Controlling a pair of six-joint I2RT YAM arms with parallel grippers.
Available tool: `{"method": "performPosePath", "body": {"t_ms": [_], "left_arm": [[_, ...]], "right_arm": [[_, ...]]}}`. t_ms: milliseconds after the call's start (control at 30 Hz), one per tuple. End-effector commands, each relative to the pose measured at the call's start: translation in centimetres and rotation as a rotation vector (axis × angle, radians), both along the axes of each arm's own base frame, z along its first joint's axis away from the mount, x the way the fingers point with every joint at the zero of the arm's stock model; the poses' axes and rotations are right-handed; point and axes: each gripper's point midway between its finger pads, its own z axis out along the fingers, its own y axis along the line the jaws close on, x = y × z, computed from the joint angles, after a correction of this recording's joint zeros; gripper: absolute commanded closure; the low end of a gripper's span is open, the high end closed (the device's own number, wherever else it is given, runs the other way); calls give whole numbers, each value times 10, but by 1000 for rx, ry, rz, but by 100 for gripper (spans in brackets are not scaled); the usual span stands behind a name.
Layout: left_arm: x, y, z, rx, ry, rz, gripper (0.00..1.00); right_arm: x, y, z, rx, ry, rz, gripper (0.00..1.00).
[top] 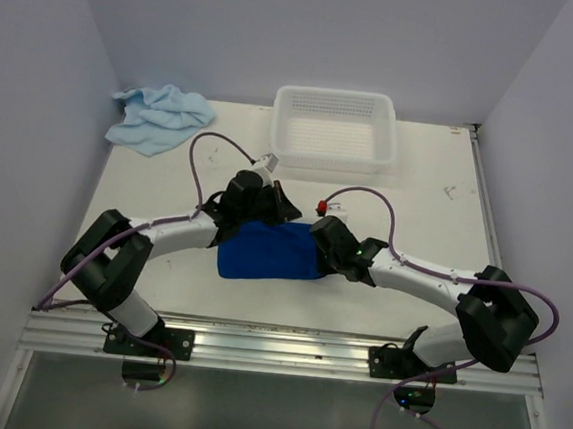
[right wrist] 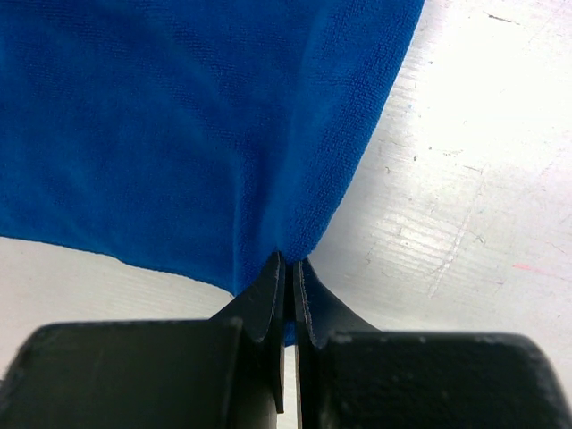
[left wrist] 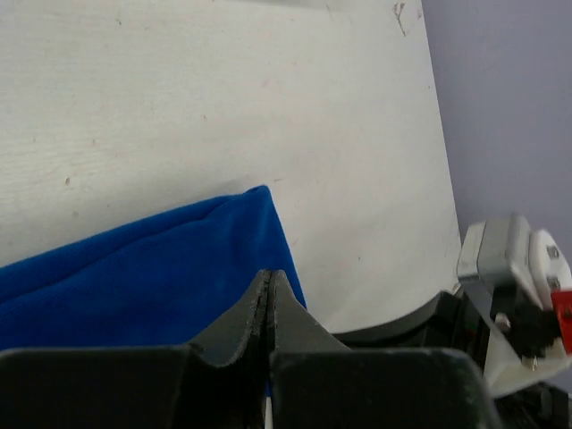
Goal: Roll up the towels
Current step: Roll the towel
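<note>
Where the dark blue towel [top: 268, 253] lies spread flat near the desk's [top: 428, 207] 6 o'clock edge, a tool reaches in from each side. The left tool [left wrist: 270, 279] sits at the towel's 10 o'clock corner, its fingers pressed together but empty, held above the cloth. The right tool [right wrist: 288, 264] comes in at the towel's 3 o'clock edge, jaws squeezed tight on a small fold of the blue terry, which puckers toward the tips. The pale blue towel [top: 159, 118] is crumpled in a heap at the desk's 10 o'clock corner, well apart from both tools. The white basket [top: 335, 95] stands at the desk's 12 o'clock edge.
</note>
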Motion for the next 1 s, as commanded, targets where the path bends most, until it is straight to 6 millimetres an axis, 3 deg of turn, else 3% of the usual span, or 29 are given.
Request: {"method": "performPosePath", "body": {"t_ms": [0, 33, 67, 200, 633, 967], "left_arm": [[-26, 35, -28, 133, 17, 8, 100], [-30, 39, -26, 122, 9, 9, 100], [-42, 45, -42, 133, 41, 1, 100], [-55, 49, -59, 128, 71, -21, 100], [-53, 41, -76, 146, 89, -60, 100], [-54, 42, -78, 146, 91, -64, 100]], "right_arm": [[10, 7, 15, 20, -36, -24, 100], [10, 6, 14, 17, -37, -24, 100], [11, 7, 15, 16, -40, -20, 100], [11, 10, 17, 29, -41, -14, 100], [15, 37, 28, 85, -44, 58, 100], [7, 58, 18, 81, -10, 137, 100]]}}
